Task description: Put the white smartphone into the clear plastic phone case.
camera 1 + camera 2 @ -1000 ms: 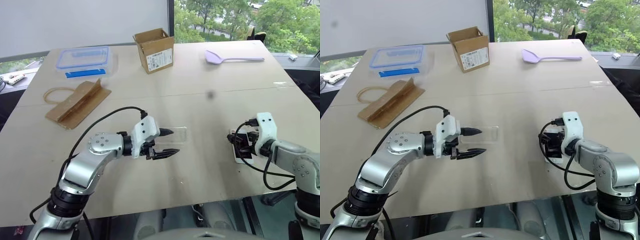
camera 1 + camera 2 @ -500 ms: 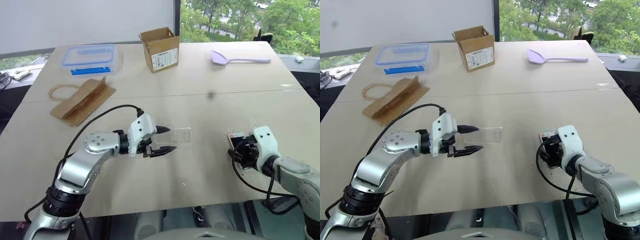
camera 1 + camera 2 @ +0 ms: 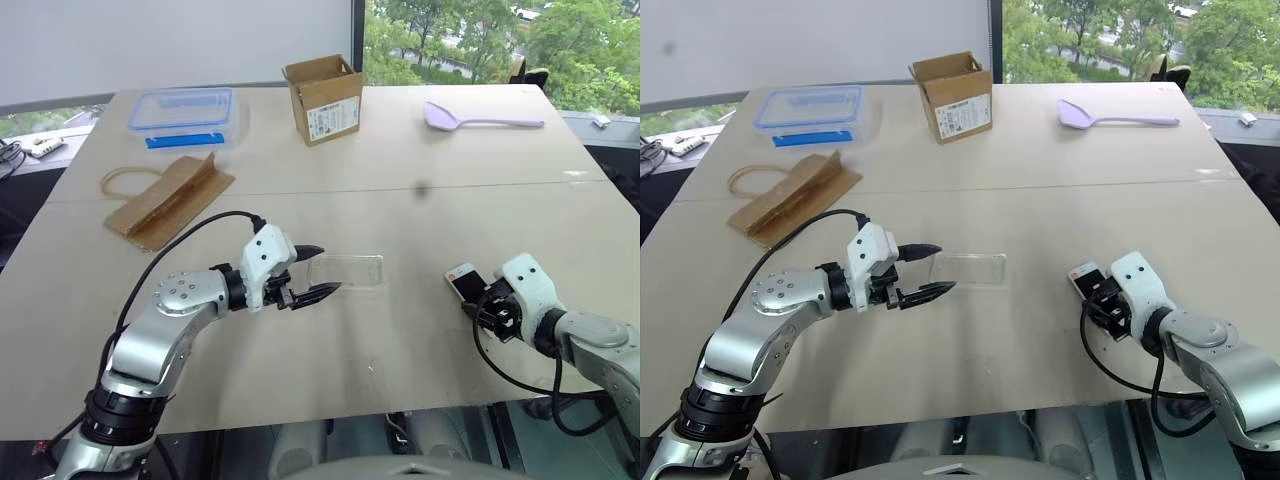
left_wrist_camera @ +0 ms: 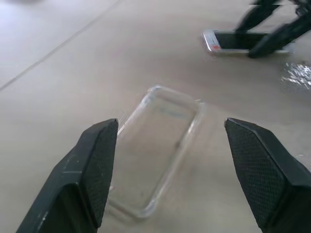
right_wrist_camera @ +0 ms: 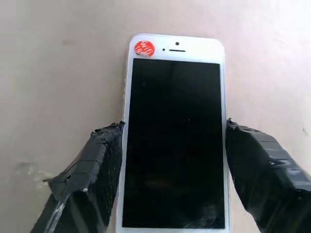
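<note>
The white smartphone lies flat and screen up on the desk, on the robot's right side, with a small red sticker on its top bezel. The right hand straddles the phone's lower half, one taped finger at each long edge. In the right wrist view the fingers look to be at or just touching the edges, but whether they press firmly enough to count as a grip cannot be told, and the phone has not left the desk.

The clear plastic phone case lies open side up near the middle of the desk, well apart from the phone. The left hand hovers just at the case's near end, its fingers spread wide and empty, the case lying between and ahead of them with nothing pinched.

The step in hand appears to be the pickup: the right hand is settling on the phone while the left draws back from the case. The next move likely calls for the right hand to clamp the phone's edges securely, lift it, carry it across to the case and line up its rounded corners with the shallow rim. The case is thin and light, so it may slide unless the left hand pins it first.

Farther back sit an open cardboard box, a clear box with a blue-rimmed lid, a brown paper bag and a lilac spatula, all well away from the work.
</note>
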Available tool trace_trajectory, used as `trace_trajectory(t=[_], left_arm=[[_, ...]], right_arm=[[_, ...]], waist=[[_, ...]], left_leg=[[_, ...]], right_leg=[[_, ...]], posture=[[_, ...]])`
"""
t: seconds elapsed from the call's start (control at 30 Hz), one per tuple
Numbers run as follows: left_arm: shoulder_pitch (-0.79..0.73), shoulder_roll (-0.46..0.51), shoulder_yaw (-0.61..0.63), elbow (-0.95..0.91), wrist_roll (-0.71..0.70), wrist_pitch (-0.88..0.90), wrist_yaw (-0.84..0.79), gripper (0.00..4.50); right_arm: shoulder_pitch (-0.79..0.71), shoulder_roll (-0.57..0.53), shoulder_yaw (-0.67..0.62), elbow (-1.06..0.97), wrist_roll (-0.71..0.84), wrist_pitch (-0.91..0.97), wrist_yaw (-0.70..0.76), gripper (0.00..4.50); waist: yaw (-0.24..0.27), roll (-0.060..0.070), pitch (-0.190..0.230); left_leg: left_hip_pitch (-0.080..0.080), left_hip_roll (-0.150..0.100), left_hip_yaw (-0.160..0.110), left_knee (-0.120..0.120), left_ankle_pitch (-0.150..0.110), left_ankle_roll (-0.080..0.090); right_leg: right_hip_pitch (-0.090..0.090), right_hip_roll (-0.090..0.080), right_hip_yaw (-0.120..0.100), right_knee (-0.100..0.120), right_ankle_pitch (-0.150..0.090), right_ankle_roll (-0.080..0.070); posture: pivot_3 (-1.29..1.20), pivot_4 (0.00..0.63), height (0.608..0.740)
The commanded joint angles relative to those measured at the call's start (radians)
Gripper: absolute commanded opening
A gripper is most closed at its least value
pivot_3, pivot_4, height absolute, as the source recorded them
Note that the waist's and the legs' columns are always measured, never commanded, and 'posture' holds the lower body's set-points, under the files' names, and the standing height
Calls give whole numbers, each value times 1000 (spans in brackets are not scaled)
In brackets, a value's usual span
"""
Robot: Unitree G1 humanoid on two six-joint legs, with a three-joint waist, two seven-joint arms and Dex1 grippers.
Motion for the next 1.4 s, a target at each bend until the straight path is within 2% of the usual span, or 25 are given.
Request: trace_trajectory(t=[0.03, 0.13, 0.27, 0.37, 0.47, 0.6, 0.77, 1.07, 1.4], left_arm=[[50, 38, 60, 10, -45, -14, -53, 3552], [111, 80, 100, 13, -76, -29, -115, 3552], [179, 105, 162, 3, -124, -39, -159, 3552], [216, 117, 200, 1, -133, -55, -176, 3552], [254, 120, 238, -19, -161, -49, -180, 3552], [316, 129, 262, -32, -145, -79, -188, 3552], [334, 125, 274, -37, -148, -89, -172, 3552], [342, 122, 266, -13, -132, -121, -168, 3552], [319, 123, 244, 29, -98, -147, -171, 3552]], right_arm=[[-152, -21, 68, 10, 30, -131, 167, 2803], [-341, -3, 215, 94, -13, -184, 266, 2802], [-570, 90, 429, 268, -116, -253, 354, 2802], [-684, 130, 578, 414, -244, -371, 434, 2802], [-756, 156, 666, 570, -352, -503, 493, 2802], [-824, 206, 693, 731, -428, -595, 544, 2801], [-863, 240, 702, 805, -498, -652, 603, 2787], [-844, 275, 712, 703, -553, -633, 710, 2786], [-845, 289, 724, 575, -587, -407, 738, 2786]], waist=[[-4, 2, 1], [-15, 4, 4], [-14, 4, 5], [-6, 4, 6], [1, 4, 6], [1, 4, 6], [3, 4, 6], [2, 4, 6], [2, 4, 6]], left_leg=[[0, 0, 1, 0, 0, 0], [0, 0, 1, 0, 0, 0], [-2, 0, 1, -1, 0, 0], [-3, 0, 1, -2, 0, 0], [-3, 0, 3, -2, 0, 0], [-2, 0, 6, -3, 0, 0], [0, 0, 5, -3, 0, 0], [0, 0, 6, -3, 0, 0], [0, 0, 7, -4, 0, 0]], right_leg=[[0, 0, 0, 0, 0, 0], [-2, 1, 1, 1, 0, 0], [-4, 0, 0, 1, 0, 0], [-4, -1, 1, 1, 0, -1], [-5, -2, 2, 0, 2, -4], [-6, -2, 3, 1, 3, -4], [-6, -1, 3, 3, 3, -4], [-6, -1, 3, 4, 3, -4], [-7, -2, 3, 4, 3, -4]], posture=[[0, 150, 740], [0, 150, 740], [0, 150, 740], [0, 150, 740], [0, 150, 740], [0, 150, 740], [0, 150, 740], [0, 150, 740], [0, 150, 740]])
